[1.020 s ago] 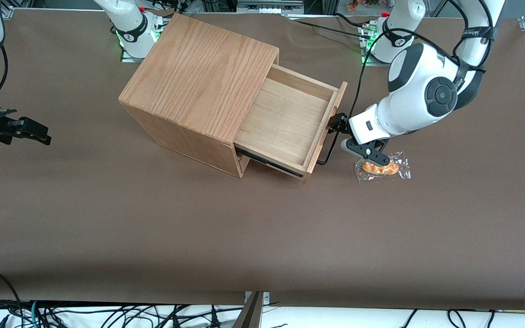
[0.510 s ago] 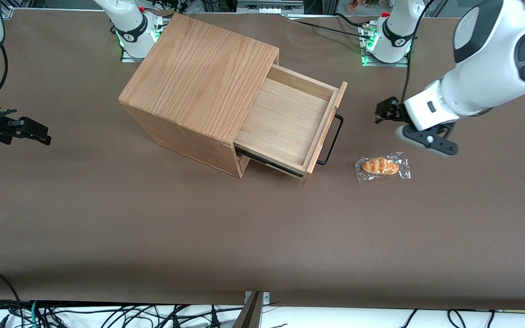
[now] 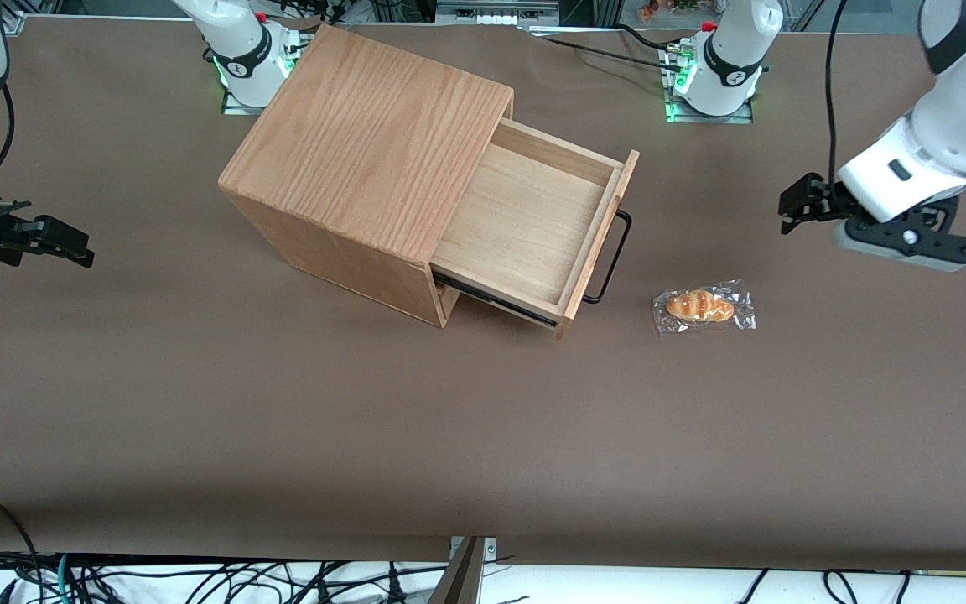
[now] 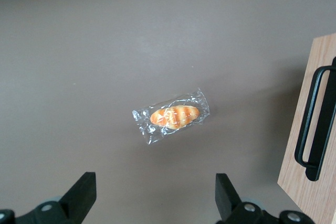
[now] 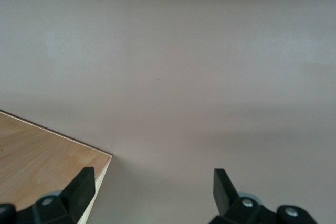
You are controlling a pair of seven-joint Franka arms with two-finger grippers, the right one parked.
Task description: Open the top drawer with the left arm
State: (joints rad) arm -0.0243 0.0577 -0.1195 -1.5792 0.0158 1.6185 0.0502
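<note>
So there's loads of bare brown table (image 3: 366, 419) up front. Farther back, a wrapped bread roll (image 3: 703, 307) lies near the top drawer (image 3: 533, 226), pulled well out, empty, black handle (image 3: 609, 256) free. The end effector (image 3: 789, 205) hovers toward the working arm's end, fingers (image 4: 81, 192) spread wide, holding nothing.

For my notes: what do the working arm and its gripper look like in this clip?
The left arm has glossy white shells with a dark grey joint cap, and a black cable hangs along it. Its gripper, up above the table toward the working arm's end, is black on a grey mount; the wrist view shows two blunt black fingers set wide apart.
</note>
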